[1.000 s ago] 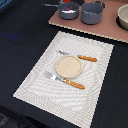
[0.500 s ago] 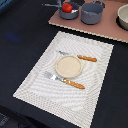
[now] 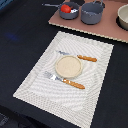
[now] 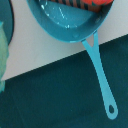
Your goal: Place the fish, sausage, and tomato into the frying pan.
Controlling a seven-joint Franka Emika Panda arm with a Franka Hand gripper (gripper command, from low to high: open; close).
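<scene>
The blue-grey frying pan stands on the pinkish board at the back of the exterior view, its thin handle pointing to that view's left. The red-orange tomato lies inside it. A small pale piece beside the tomato may be the fish. The wrist view looks down on the pan and its long handle. The tomato and a dark striped piece, possibly the sausage, are cut off at the frame edge. The gripper shows in neither view.
A grey pot with short side handles stands beside the pan, and another vessel sits at the exterior view's right edge. On the striped placemat lie a tan plate and two orange-handled cutlery pieces.
</scene>
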